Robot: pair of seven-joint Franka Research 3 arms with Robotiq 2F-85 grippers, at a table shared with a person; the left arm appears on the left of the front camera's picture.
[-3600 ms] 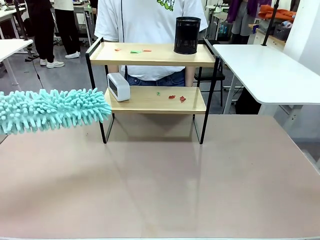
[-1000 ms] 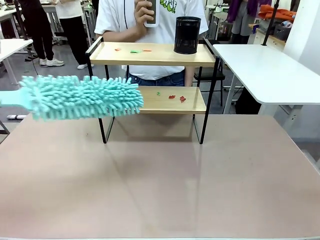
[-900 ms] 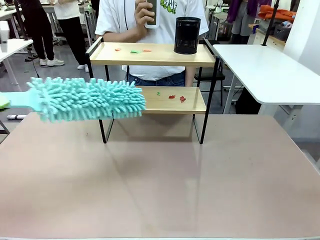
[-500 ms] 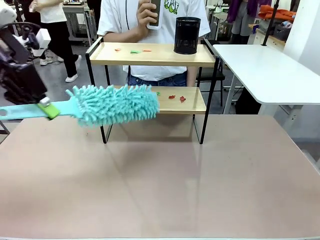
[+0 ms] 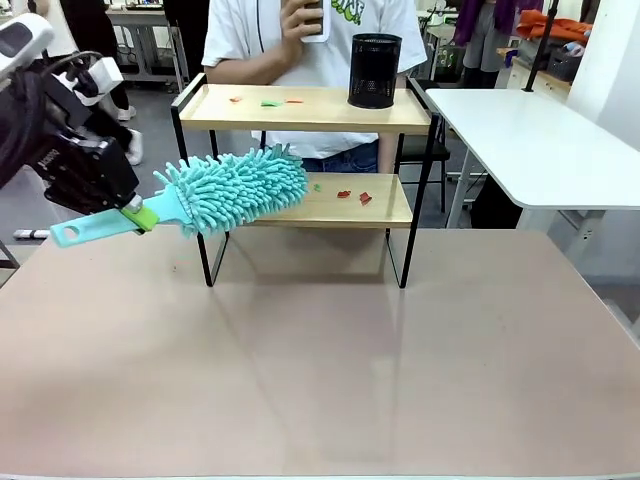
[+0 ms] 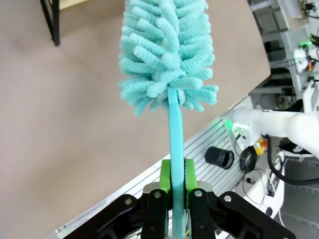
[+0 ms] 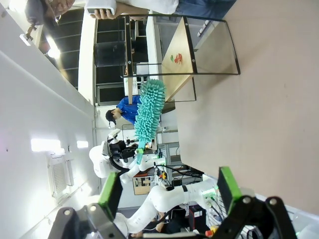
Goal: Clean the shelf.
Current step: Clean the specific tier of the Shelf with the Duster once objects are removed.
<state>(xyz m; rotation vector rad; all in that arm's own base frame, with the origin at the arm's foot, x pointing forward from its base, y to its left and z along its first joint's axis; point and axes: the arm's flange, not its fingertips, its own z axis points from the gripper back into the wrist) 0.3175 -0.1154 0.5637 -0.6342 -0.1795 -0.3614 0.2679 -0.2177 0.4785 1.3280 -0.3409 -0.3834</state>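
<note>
The shelf [image 5: 310, 112] stands at the table's far side, two wooden boards on a black frame. Small red and green scraps [image 5: 265, 100] lie on the top board and more scraps [image 5: 352, 196] on the lower board. My left gripper [image 5: 135, 212] is shut on the flat handle of a teal fluffy duster [image 5: 240, 188], whose head reaches over the lower board's left end. In the left wrist view the green pads [image 6: 165, 179] clamp the handle below the duster head [image 6: 167, 50]. My right gripper [image 7: 169, 191] is open and empty, far from the shelf [image 7: 199, 47].
A black mesh cup [image 5: 374, 70] stands on the top board's right end. A person behind the shelf holds a white device [image 5: 316, 15] at chest height. A white table [image 5: 530, 140] stands to the right. The brown table [image 5: 330, 360] in front of the shelf is bare.
The duster has swung right and up, its head now at the lower board's left end. My left arm has come into view. Earlier, the person lifted the white device off the lower board.
</note>
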